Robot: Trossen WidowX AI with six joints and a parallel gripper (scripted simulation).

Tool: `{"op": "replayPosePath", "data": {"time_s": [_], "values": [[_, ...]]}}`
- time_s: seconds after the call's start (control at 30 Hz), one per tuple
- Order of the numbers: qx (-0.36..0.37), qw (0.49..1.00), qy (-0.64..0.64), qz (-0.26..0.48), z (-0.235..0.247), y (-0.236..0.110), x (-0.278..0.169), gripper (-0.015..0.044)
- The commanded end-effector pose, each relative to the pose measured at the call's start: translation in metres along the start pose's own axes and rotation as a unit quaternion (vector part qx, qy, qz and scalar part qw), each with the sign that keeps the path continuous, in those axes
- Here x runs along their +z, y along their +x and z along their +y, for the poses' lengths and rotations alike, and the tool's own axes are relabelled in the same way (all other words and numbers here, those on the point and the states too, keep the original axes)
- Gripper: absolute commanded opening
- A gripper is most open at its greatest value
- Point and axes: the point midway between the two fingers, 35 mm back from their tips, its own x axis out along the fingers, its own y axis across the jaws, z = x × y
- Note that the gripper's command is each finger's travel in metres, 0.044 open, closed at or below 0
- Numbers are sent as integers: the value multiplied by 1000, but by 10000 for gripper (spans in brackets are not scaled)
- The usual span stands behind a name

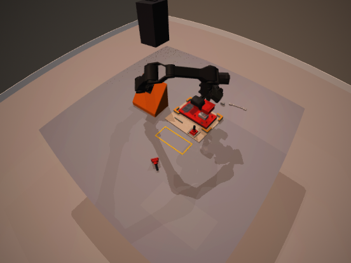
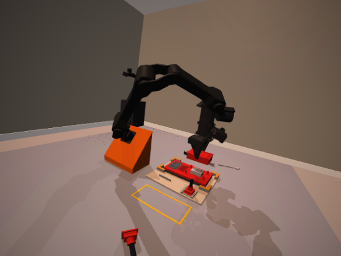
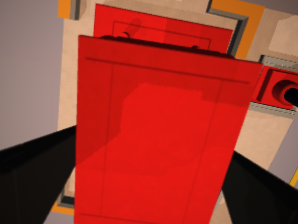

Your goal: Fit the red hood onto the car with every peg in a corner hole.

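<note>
The black arm (image 2: 173, 77) bends over from its orange base (image 2: 130, 151) and points its gripper (image 2: 196, 150) straight down. The gripper is squeezed tight on the red hood (image 2: 201, 155), one finger (image 3: 35, 155) on each long side. The hood hangs in the air, off the table, above the far end of the car (image 2: 188, 170). From the side it looks a bit behind the car, not yet down on it.

Looking down from the wrist, the hood (image 3: 160, 145) fills most of the view. Its flat roof faces up, and it is turned a little against the car's red deck (image 3: 165, 30), which peeks out past its far edge.

The car sits in its jig (image 1: 219, 117), with orange corners around it, on a tan board (image 2: 197, 196). The gray engine (image 2: 196, 170) is in the middle of the deck, open to the air. A red block with a black knob (image 2: 189, 188) stands on the board near the car. A yellow box outline (image 2: 160, 202) is drawn on the table beside the board. A small red tool (image 2: 130, 237) lies well away, nearer to us. A thin gray rod (image 2: 228, 166) lies past the car.
</note>
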Motion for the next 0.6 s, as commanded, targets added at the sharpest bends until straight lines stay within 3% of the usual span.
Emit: {"op": "replayPosePath", "data": {"time_s": [0.0,0.57], "values": [[2,1000,13,0,2,0,1,0],[0,1000,13,0,4,50,1,0]]}}
